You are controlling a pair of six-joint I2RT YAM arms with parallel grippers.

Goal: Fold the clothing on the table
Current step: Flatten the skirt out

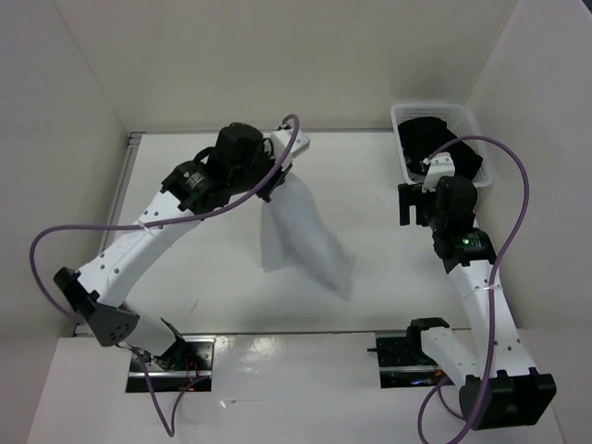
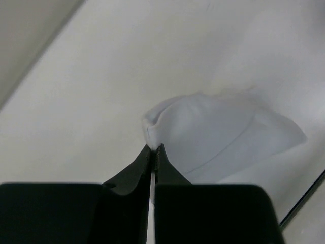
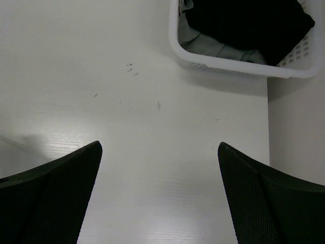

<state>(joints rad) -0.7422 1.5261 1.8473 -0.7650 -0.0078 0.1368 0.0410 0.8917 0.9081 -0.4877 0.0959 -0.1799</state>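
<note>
tbh the left end effector (image 2: 153,149) is clamped on just a thin pinch of the clothing (image 2: 218,133), right end effector (image 3: 160,146) wide apart, so it could slip free.

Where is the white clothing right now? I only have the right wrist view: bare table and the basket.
Observer: The left gripper is shut on one edge of the clothing and holds it up over the middle of the table.
Operator: Is it fully off the surface?
Observer: Most of it hangs below the grip. I cannot tell whether its lowest edge touches.
Operator: How does my right gripper sit relative to it?
Observer: In the top view it is open and apart from the fabric, off to its right, near the basket.
</note>
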